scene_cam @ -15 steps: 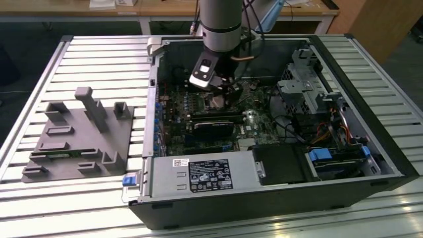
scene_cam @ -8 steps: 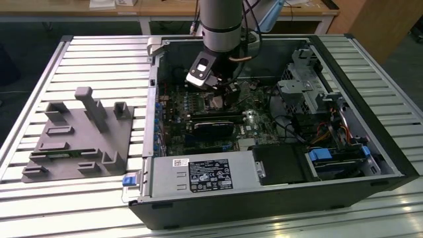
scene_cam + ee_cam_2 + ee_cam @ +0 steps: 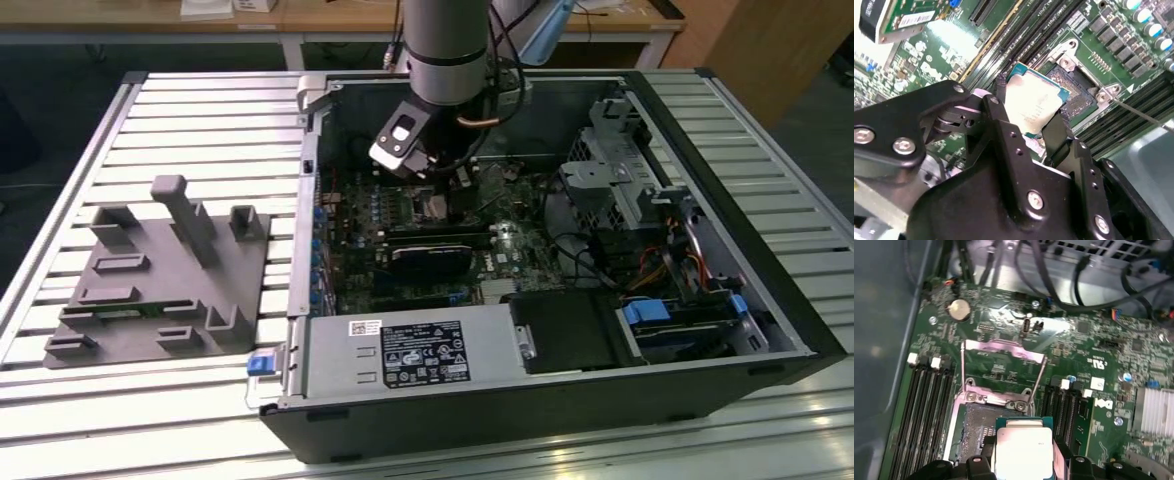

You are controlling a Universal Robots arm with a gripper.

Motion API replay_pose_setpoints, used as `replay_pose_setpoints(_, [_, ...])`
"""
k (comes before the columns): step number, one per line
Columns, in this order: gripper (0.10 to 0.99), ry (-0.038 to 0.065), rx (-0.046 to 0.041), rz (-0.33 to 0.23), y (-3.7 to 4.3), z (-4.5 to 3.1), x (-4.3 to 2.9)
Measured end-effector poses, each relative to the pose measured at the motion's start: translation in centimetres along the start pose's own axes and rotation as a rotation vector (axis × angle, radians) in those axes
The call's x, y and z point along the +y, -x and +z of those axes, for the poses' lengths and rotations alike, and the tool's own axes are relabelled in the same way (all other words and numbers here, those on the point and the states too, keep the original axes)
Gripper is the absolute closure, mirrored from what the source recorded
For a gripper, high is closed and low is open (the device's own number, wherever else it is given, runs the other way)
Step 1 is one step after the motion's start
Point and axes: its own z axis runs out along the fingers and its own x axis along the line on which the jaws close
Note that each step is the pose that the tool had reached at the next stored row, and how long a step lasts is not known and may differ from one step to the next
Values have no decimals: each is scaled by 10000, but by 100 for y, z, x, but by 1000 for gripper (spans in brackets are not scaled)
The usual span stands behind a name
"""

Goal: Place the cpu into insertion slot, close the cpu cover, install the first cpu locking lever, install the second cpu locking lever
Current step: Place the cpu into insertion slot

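With gripper [image 3: 1026, 112] pinched on cpu [image 3: 1038, 100] edges, held it over insertion slot [image 3: 1077, 90] near side; cpu cover [image 3: 1003, 346] raised beyond.

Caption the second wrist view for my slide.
Pincer holding the cpu between its two black fingers, poised at the uncovered insertion slot.

A robotics lab or test workshop is showing here. An open desktop computer case [image 3: 561, 405] is lying on its side on a slatted aluminium table [image 3: 200, 110], its circuit board facing up. A robot arm [image 3: 447, 50] is reaching down into the case. A grey fixture block [image 3: 147, 290] is sitting beside the case, on the exterior view's left. A wooden workbench [image 3: 334, 22] is standing behind the case.
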Motion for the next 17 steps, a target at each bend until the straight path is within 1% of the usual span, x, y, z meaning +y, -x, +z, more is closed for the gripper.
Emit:
replay_pose_setpoints(13, [549, -101, -196, 2182, -1, 15, -1])
replay_pose_setpoints(14, [549, -107, -206, 2296, -1, 16, -2])
replay_pose_setpoints(17, [549, -107, -207, 2321, -13, 20, -1])
